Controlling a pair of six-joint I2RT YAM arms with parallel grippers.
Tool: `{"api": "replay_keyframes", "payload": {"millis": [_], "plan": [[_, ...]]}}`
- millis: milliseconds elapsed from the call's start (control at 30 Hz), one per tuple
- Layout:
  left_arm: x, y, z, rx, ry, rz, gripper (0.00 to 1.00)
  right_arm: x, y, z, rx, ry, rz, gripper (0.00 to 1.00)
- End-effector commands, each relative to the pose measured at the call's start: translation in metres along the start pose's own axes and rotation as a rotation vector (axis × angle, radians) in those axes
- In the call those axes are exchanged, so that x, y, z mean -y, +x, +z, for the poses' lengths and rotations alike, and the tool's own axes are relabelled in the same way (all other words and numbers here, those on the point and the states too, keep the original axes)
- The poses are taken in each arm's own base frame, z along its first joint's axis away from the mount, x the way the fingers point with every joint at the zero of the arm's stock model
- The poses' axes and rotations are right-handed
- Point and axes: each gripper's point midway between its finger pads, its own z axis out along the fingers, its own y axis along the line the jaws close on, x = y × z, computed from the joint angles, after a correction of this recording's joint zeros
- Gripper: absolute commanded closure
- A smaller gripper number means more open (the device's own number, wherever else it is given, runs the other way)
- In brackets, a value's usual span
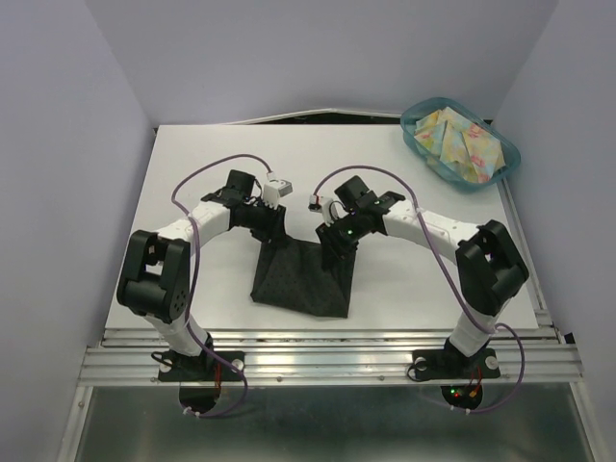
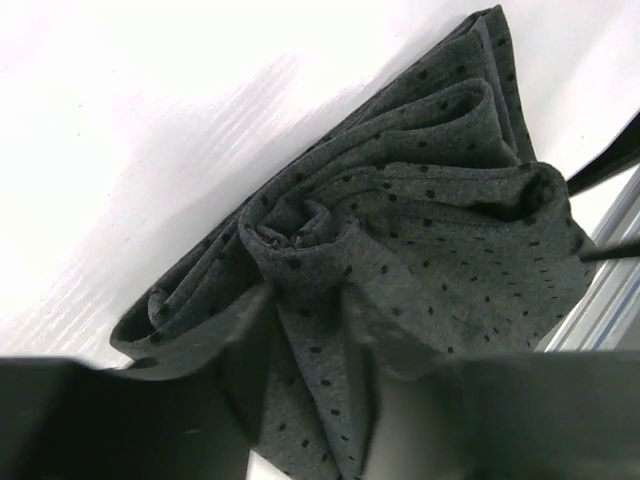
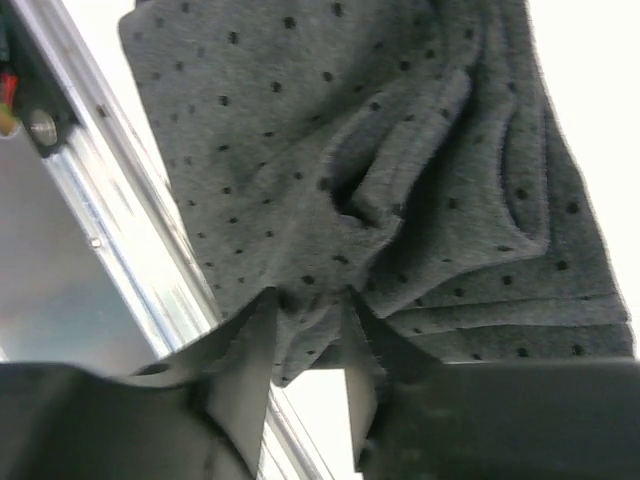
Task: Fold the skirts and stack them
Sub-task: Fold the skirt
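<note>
The dark skirt (image 1: 303,279), charcoal with small black dots, lies at the table's near middle with its far edge bunched and raised. My left gripper (image 1: 272,228) is shut on its far left corner. The left wrist view shows the dark skirt (image 2: 420,230) gathered in folds and filling the gap in the left gripper (image 2: 312,370). My right gripper (image 1: 337,243) is shut on the far right corner. Seen from the right wrist, an edge of the dark skirt (image 3: 300,150) is pinched at the tips of the right gripper (image 3: 305,325). The yellow floral skirt (image 1: 467,144) lies crumpled in the bin.
A translucent teal bin (image 1: 408,135) stands at the table's far right corner. An aluminium rail (image 1: 327,351) runs along the near edge, just in front of the skirt's lower hem. Purple cables loop above both arms. Walls close in on the left and right.
</note>
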Motion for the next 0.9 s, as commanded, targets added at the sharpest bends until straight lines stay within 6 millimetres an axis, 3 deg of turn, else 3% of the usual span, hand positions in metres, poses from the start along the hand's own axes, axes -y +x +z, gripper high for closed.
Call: {"api": "replay_keyframes", "payload": {"millis": [0,67,100,133,200,367,567,600,867], "plan": [[0.001,0.004,0.001,0.003,0.026,-0.006,0.72,0.009,-0.012,-0.002,0.037,0.064,-0.036,0.68],[-0.001,0.004,-0.001,0.004,0.022,-0.007,0.83,0.012,-0.011,-0.004,0.040,0.087,-0.031,0.80],[-0.003,0.005,-0.003,0.002,0.017,-0.013,0.97,0.013,-0.012,-0.008,0.049,0.110,-0.036,0.83],[-0.004,0.004,-0.003,0.002,0.014,-0.008,1.00,0.016,-0.009,-0.008,0.044,0.124,-0.030,0.87],[-0.004,0.006,-0.008,0.001,0.010,-0.003,1.00,0.020,-0.007,-0.019,0.069,0.156,-0.022,0.99],[-0.008,0.001,-0.015,0.034,-0.030,0.011,1.00,0.026,0.000,-0.031,0.096,0.191,-0.004,0.99],[-0.024,-0.002,-0.015,0.044,-0.100,0.026,1.00,0.061,0.008,-0.042,0.148,0.273,0.069,0.99],[-0.027,-0.001,-0.014,0.041,-0.107,0.026,1.00,0.064,0.005,-0.040,0.167,0.277,0.057,0.99],[-0.043,0.006,0.003,0.012,-0.126,-0.005,1.00,0.100,0.040,0.001,0.075,0.260,0.182,0.99]]}}
